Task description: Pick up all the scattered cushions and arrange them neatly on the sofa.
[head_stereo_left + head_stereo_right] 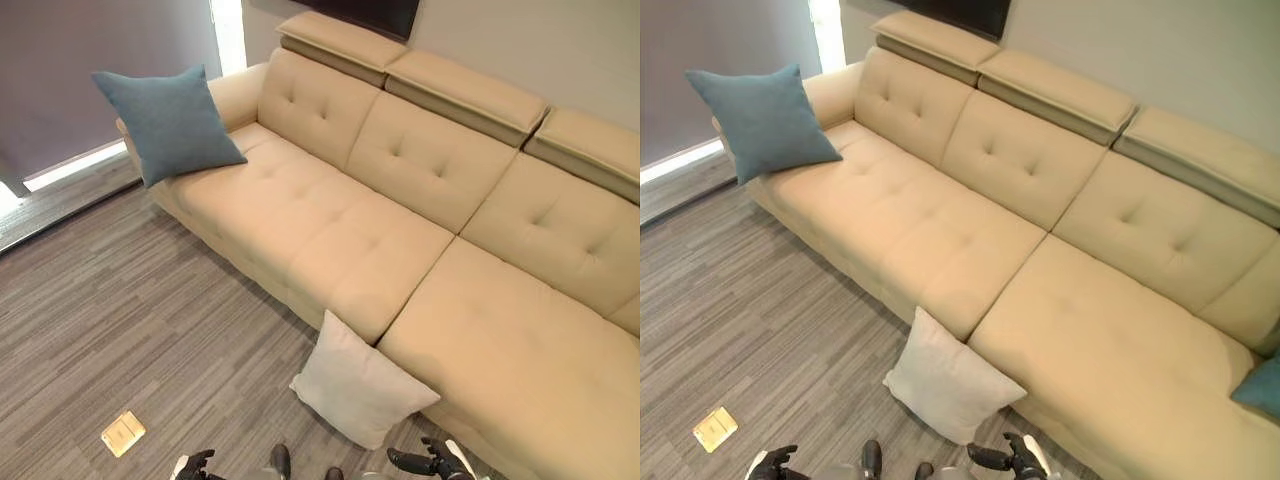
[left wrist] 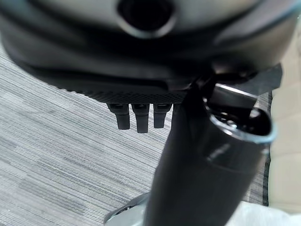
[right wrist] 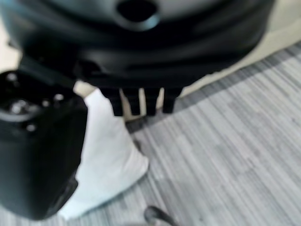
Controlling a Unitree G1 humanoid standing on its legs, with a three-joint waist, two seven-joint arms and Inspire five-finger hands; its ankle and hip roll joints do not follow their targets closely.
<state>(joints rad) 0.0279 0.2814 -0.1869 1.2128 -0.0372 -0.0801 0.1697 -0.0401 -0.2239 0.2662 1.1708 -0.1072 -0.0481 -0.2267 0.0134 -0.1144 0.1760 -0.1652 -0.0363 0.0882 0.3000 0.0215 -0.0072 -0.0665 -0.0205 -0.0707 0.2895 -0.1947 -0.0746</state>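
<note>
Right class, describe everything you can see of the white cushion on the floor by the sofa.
The white cushion is square, plain off-white, and looks like soft woven fabric, plump in the middle with pointed corners. It stands tilted on the grey striped floor, its upper part leaning against the front of the beige sofa, near the seam between two seat sections. Neither hand touches it: the right hand sits close beside its lower corner, and the left hand is further off.

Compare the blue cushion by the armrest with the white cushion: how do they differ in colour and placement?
The blue cushion is on the sofa, propped against its armrest; the white cushion is on the floor, leaning against the sofa's front. The blue cushion is dark teal, the white cushion pale. Both are square and held by neither hand.
</note>
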